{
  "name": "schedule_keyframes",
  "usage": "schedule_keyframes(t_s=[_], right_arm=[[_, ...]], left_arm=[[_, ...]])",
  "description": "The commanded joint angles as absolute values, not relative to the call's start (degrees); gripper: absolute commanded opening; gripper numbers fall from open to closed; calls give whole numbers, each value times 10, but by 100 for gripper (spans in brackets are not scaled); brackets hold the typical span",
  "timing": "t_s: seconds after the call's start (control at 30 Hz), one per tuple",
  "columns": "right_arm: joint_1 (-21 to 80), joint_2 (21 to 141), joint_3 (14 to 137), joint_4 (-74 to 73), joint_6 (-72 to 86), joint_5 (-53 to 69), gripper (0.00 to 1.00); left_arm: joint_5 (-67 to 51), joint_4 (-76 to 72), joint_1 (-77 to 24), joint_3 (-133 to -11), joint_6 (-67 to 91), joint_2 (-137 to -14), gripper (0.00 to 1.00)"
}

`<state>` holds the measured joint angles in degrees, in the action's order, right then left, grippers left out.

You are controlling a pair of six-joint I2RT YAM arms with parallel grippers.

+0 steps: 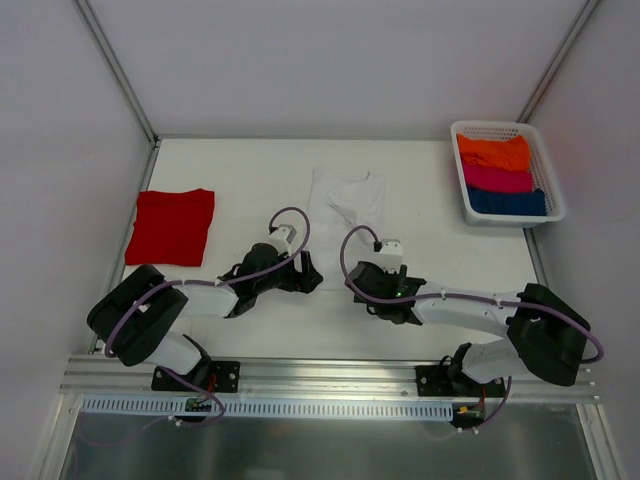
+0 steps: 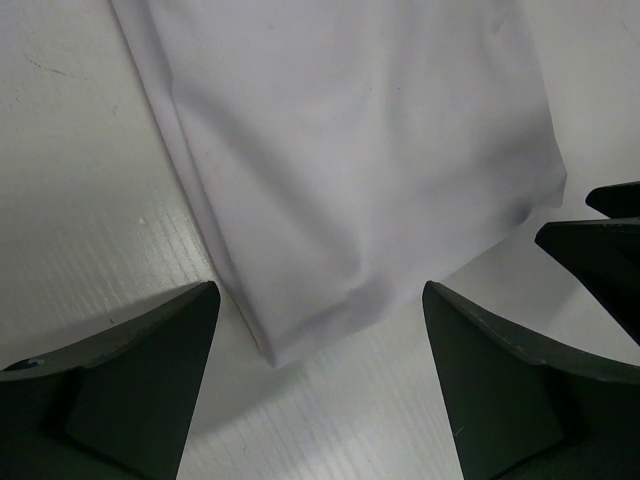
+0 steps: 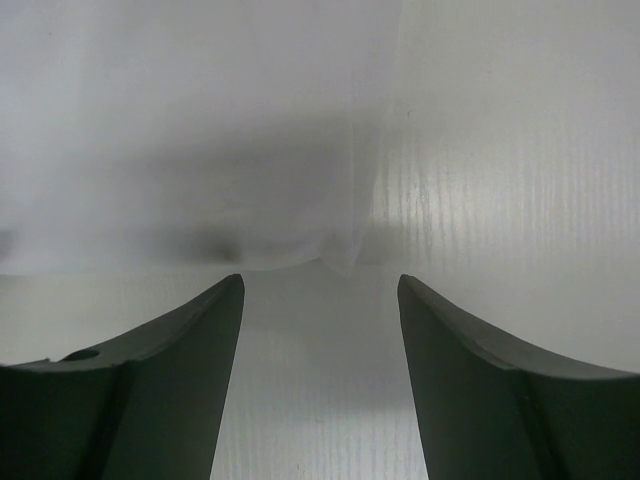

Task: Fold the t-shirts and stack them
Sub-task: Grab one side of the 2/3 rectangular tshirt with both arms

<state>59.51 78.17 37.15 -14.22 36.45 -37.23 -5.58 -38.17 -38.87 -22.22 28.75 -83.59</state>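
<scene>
I see left hand [image 2: 318,300] and right hand [image 3: 320,285] both released, at near hem of white t-shirt [image 1: 347,205], on counter [image 1: 250,170] 12 o'clock from hands. Red t-shirt [image 1: 171,226] folded, 9 o'clock.

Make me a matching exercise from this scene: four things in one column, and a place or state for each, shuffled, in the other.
Column one:
1. red shirt
2. white shirt
3. basket
4. left gripper

Column two:
A. open, at a near corner of the white shirt
B. folded, on the left side of the table
C. far right corner, holding orange, pink and blue cloth
D. lying mid-table

Pairs: 1-B, 2-D, 3-C, 4-A
</scene>
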Motion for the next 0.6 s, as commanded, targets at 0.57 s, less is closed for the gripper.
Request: schedule_keyframes(t_s=[0.57], right_arm=[[527, 815, 317, -56, 366, -343, 70]], left_arm=[[-49, -286, -382, -245, 294, -878, 82]])
